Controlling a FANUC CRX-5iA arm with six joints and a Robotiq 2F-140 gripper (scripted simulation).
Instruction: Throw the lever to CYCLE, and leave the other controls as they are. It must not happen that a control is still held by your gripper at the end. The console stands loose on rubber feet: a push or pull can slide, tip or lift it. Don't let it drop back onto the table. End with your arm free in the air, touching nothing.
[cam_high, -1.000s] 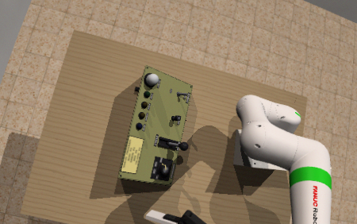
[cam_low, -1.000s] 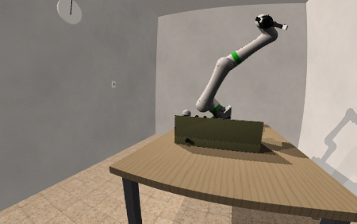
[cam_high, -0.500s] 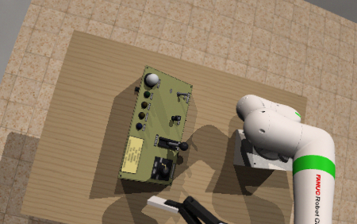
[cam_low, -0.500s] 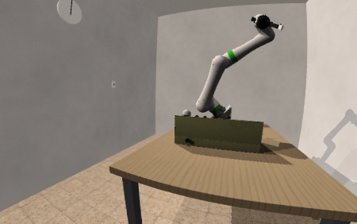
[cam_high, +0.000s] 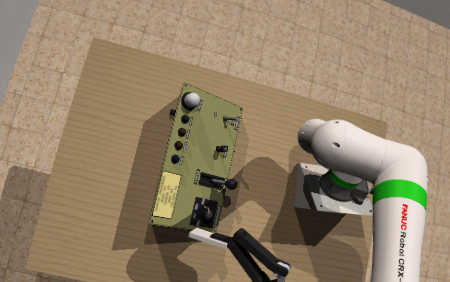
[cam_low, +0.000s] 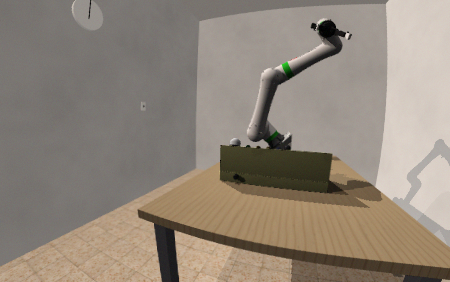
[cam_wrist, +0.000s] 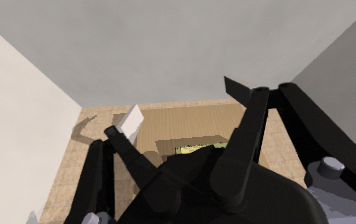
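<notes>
The olive console lies flat on the wooden table; in the exterior view it is a low box. The lever has a black ball knob on a black slotted plate near the console's right edge. My gripper is open and empty, high above the table with the arm stretched up. In the overhead view one white-padded finger shows past the console's near end. In the wrist view the fingers are spread wide, and a sliver of the console shows far below.
The console also carries a grey dome button, a column of several dark round buttons, a small toggle, a grey handle, a black square selector and a yellow label. The robot base stands to its right.
</notes>
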